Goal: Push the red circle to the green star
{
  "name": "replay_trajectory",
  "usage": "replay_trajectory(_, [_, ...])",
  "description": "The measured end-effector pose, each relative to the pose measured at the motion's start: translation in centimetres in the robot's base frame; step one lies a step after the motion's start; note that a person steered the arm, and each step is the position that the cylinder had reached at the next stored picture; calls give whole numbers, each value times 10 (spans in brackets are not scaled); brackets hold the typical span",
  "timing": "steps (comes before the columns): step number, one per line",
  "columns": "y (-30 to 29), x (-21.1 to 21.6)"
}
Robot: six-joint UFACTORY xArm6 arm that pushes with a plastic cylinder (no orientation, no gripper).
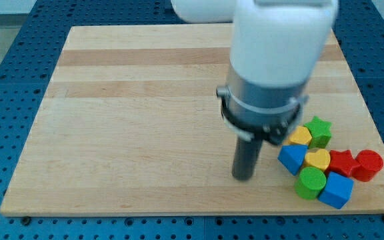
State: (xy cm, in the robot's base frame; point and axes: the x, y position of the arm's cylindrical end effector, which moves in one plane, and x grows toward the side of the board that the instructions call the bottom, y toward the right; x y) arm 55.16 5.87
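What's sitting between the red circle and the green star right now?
In the camera view, the red star-like block lies between the red circle and the green star. My tip is left of the cluster.

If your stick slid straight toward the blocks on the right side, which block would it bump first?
Probably the blue block. My tip sits just to its left, with bare board between. The red circle lies at the cluster's far side. Depth is hard to judge.

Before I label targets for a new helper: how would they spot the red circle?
Look at the wooden board's bottom corner on the view's right, where the blocks cluster. The red circle sits at the cluster's far right edge, touching the red star; it is round, not pointed.
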Motion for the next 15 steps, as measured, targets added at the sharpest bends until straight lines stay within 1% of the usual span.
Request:
replay_trajectory(1, [0, -87])
replay_trajectory(2, [59, -126])
replay_trajectory(3, [162, -123])
replay_trajectory(4, [261, -104])
replay_trajectory(5, [287, -79])
replay_trajectory(6, [286, -29])
replay_trajectory(7, [281, 11])
replay_trajectory(8, [267, 63])
replay_trajectory(9, [262, 63])
replay_trajectory(11, [218, 56])
replay_trajectory(12, [218, 56])
replay_trajectory(13, [215, 44])
replay_trajectory(15, [212, 33])
